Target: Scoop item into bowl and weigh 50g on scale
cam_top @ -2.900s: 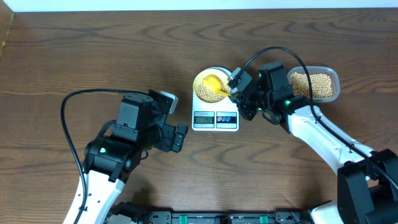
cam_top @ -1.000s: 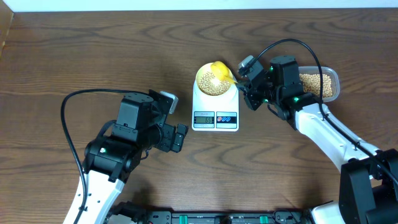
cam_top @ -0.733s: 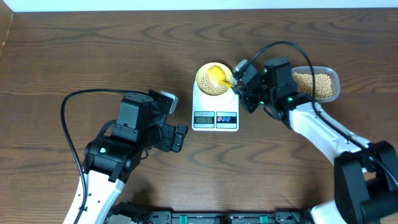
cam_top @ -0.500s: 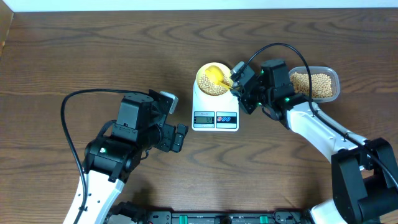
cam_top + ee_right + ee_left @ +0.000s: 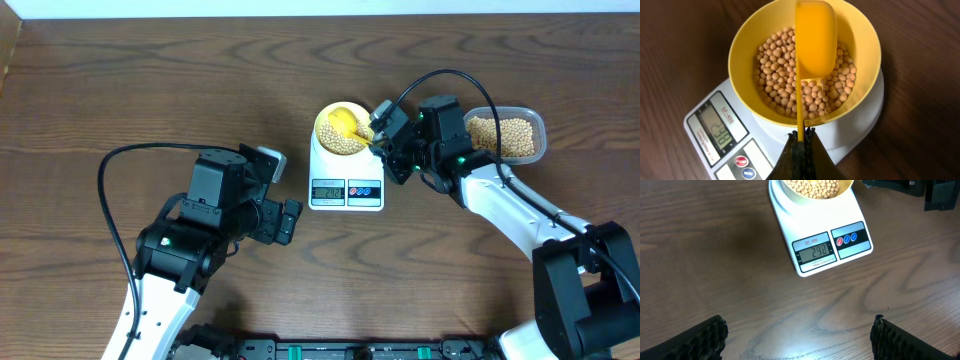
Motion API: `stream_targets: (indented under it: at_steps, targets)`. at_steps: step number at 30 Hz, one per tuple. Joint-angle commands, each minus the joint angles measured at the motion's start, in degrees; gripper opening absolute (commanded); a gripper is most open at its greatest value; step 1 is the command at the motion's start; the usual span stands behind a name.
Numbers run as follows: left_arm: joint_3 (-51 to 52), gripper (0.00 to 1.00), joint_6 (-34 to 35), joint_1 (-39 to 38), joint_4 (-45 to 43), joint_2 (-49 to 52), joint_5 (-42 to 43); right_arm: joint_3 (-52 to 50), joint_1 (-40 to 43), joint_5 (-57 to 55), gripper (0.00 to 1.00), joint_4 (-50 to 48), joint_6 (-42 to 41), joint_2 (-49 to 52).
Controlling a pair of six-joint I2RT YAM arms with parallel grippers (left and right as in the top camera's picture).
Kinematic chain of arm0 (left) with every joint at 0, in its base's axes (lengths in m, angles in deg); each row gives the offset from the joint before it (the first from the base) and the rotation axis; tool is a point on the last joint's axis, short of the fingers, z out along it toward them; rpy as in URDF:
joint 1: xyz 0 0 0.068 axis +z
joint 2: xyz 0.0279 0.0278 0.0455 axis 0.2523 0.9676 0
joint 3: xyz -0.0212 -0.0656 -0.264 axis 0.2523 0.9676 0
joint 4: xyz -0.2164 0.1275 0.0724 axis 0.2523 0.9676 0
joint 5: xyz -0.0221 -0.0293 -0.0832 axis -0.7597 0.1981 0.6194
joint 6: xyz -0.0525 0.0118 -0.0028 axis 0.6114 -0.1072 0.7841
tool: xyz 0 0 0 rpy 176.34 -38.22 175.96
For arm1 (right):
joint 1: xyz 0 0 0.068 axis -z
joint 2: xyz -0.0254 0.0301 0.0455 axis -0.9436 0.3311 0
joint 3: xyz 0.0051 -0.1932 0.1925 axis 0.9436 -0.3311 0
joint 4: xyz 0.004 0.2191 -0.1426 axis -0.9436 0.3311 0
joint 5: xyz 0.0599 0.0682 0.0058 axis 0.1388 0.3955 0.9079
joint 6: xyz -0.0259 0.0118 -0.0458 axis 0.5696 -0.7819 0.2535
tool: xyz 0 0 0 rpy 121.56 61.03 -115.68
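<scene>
**Scoop back over the bowl, left arm unmoved**

Differences first. The left gripper (image 5: 290, 220) sits where it sat in every earlier overhead view, on the left part of the wooden table (image 5: 150, 80). Its fingers are spread wide with nothing between them, and it faces the scale (image 5: 785, 220). The right gripper (image 5: 801, 137) has shifted: a second ago it was further right, with the scoop (image 5: 814, 40) tipped at the bowl's far right rim. Now it is closer to the scale, and the scoop's cup hangs over the middle of the bowl (image 5: 865, 50). Since half a second ago hardly anything has changed. The right gripper's fingers are pinched tight on the scoop's thin yellow handle.

Containers, left to right. The white scale stands at mid-table, with its display and coloured buttons towards the robot. The display shows digits, but the two wrist views do not let me read them with certainty. The pale-yellow bowl rests on the scale's platform and holds a layer of beans (image 5: 775, 65) covering its bottom. The scoop's cup is seen from its back, so I cannot tell whether anything is in it. To the right, behind the right arm, a clear plastic tub (image 5: 540, 122) holds more of the same beans.
</scene>
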Motion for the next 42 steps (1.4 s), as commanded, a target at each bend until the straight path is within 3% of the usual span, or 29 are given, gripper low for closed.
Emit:
stream_targets:
  at_steps: [1, 10, 16, 36, 42]
  targets:
    - [0.0, 0.93, -0.1, -0.1, -0.1, 0.0, -0.6, 2.0, 0.1, 3.5, 0.01, 0.8, -0.5, 0.6]
    - [0.0, 0.94, -0.1, -0.1, -0.1, 0.0, -0.6, 3.1, 1.4, 4.0, 0.01, 3.1, -1.1, 0.6]
    - [0.0, 0.93, -0.1, -0.1, -0.1, 0.0, -0.6, 3.1, 1.4, 10.2, 0.01, 3.8, -1.4, 0.6]
    - [0.0, 0.93, -0.1, -0.1, -0.1, 0.0, -0.6, 3.5, 1.8, 9.8, 0.01, 5.4, -1.6, 0.6]
    - [0.0, 0.94, -0.1, -0.1, -0.1, 0.0, -0.6, 3.9, 3.9, 7.5, 0.01, 4.3, -7.8, 0.5]
